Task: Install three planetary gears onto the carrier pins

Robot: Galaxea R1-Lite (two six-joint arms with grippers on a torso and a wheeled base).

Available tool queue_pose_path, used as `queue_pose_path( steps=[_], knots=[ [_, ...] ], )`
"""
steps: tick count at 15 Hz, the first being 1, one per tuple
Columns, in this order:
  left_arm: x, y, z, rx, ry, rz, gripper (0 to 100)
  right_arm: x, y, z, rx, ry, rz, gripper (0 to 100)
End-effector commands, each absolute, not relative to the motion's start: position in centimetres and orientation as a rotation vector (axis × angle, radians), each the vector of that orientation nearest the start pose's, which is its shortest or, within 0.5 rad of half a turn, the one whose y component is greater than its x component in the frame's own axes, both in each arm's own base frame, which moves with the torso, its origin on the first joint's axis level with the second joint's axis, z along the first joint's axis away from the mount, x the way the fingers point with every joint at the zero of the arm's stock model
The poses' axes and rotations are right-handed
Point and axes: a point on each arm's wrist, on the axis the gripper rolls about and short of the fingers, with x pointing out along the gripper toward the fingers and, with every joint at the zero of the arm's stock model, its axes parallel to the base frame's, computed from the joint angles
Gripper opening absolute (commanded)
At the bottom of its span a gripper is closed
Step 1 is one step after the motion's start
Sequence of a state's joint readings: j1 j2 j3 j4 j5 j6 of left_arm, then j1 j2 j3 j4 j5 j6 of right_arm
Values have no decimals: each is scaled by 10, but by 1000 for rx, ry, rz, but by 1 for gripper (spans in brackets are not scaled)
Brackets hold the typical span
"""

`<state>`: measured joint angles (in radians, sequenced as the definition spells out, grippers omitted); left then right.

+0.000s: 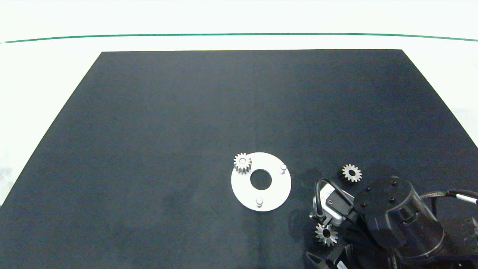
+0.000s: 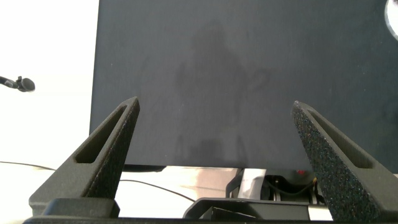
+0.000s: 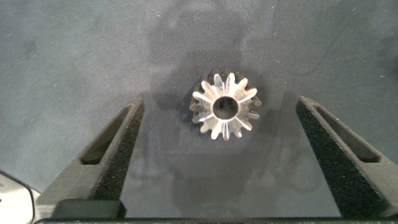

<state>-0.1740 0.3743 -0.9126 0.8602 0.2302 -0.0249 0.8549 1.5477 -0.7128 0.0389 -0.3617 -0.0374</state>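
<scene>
- One gear (image 1: 242, 163) is seated on a pin of the white disc (image 1: 274, 188); two pins (image 1: 259, 202) are bare.
- The right hand (image 3: 217, 155) is spread wide around a loose gear (image 3: 224, 106) on the bench (image 1: 149, 149).
- A third gear (image 1: 351, 173) is lying nearby.
- The left hand (image 2: 214, 155) is released, parked off the mat.

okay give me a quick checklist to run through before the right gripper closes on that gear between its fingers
1. Right gripper open around the small silvery metal spur gear: ok.
2. That gear lies flat on the black mat, hole up: ok.
3. Gear centred between the grey fingers: ok, roughly.
4. Free whitish pegs on the flat white round disc: ok, two bare; the third carries a gear.
5. Third gear clear of the grasp: ok.
6. Left gripper open off the mat, away from the disc: ok.
</scene>
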Motion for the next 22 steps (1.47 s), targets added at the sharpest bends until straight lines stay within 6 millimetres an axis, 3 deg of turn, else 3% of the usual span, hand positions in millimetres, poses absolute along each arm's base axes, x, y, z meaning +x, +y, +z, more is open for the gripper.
queue_pose_path(
  steps=[1, 22],
  knots=[
    [-70, 18, 230, 40, 321, 60, 100, 163, 172, 138, -544, 733, 463, 92],
    [-76, 19, 224, 39, 310, 53, 100, 167, 177, 134, -547, 743, 461, 50]
  ],
)
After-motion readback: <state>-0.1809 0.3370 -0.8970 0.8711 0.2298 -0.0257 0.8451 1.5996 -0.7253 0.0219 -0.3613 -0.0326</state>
